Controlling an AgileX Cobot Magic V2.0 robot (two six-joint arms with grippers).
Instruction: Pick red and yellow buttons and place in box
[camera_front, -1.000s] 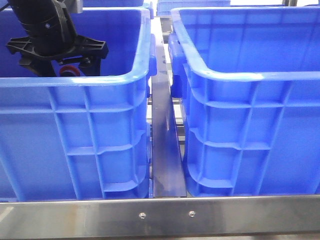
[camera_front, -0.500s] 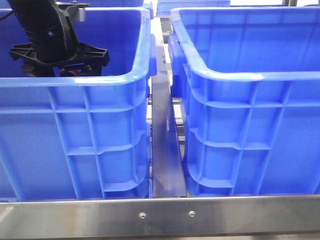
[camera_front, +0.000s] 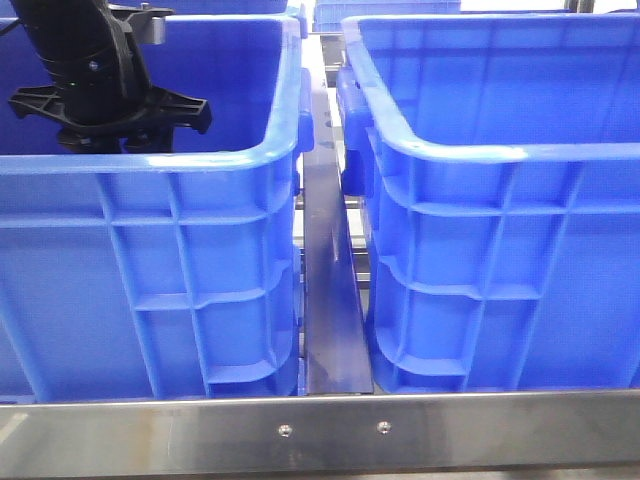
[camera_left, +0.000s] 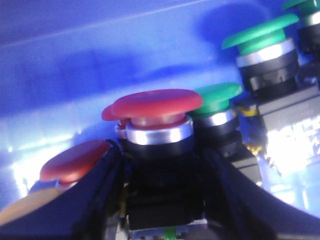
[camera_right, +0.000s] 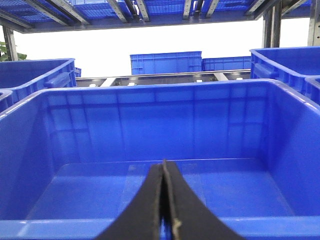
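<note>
While hidden frontally, left gripper (camera_left: 160, 200) apparently straddles red button (camera_left: 156, 106).

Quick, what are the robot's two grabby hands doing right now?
Left gripper: closing around a red button; firm grip cannot be told.
Right gripper: closed, empty.

left arm (camera_front: 95, 75) lower, red button apparently hidden

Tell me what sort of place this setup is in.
Probably a warehouse or factory parts-sorting station: big blue crates sit on a metal frame, more crates are stacked on steel racking, and one bin holds industrial push buttons.
</note>
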